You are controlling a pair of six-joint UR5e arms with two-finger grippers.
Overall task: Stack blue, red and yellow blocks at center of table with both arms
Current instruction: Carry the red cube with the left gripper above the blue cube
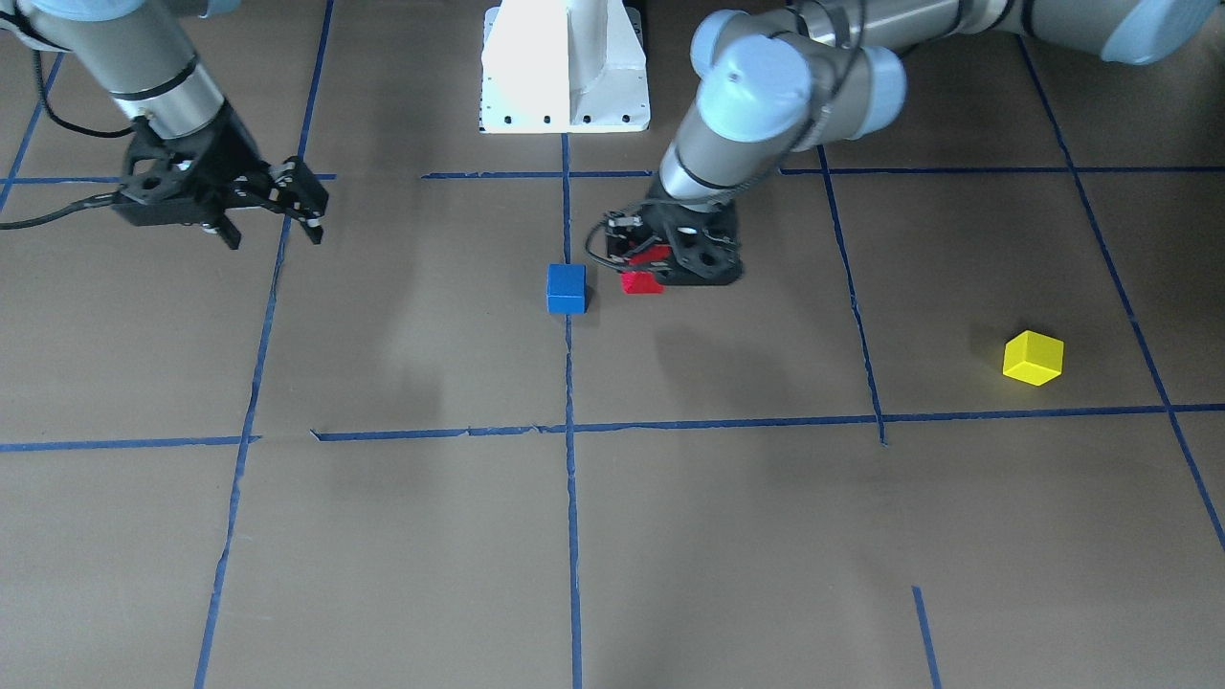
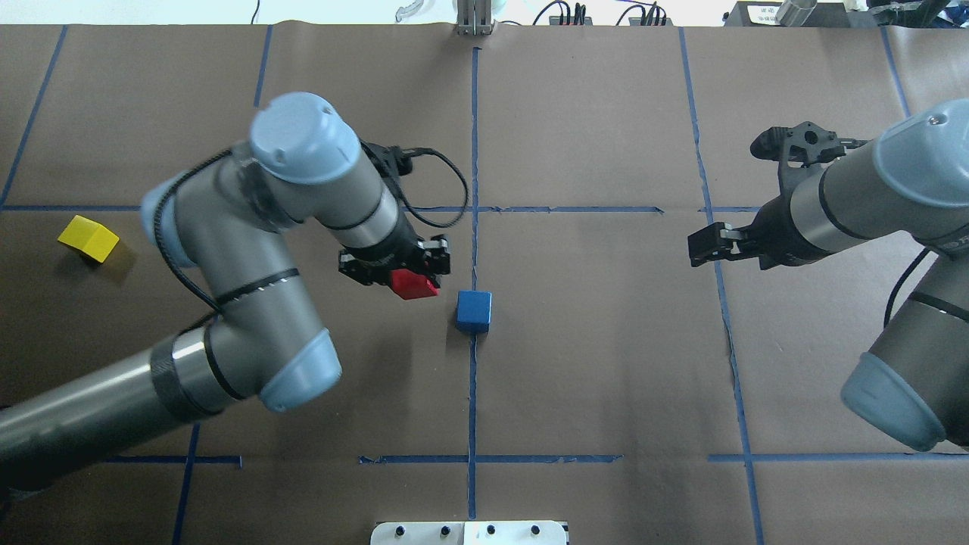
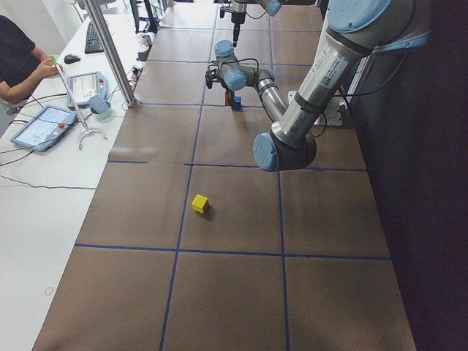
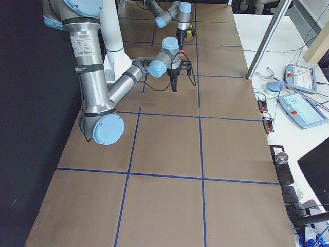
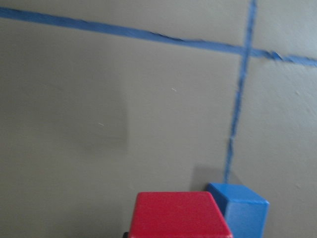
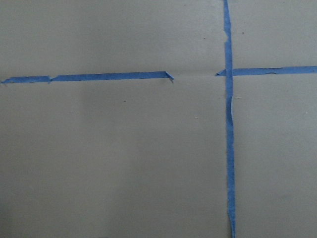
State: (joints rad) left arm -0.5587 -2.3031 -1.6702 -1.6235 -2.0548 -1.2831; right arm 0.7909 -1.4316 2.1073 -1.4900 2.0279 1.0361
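The table [image 2: 606, 363] is a flat dull brown, crossed by a grid of blue tape lines [image 2: 472, 393] (the tape looks torn and uneven in spots). The blue block [image 2: 474, 311] is a solid mid blue, close in shade to the tape. The red block [image 2: 412, 284] is bright red. The yellow block [image 2: 88, 238], near the table's left edge, is lemon yellow. The left arm [image 2: 333, 189] and right arm [image 2: 870, 189] are silver-grey with pale blue joint caps. The left gripper [image 2: 409, 276] and right gripper [image 1: 275, 234] are black. The base [image 1: 565, 67] is white.
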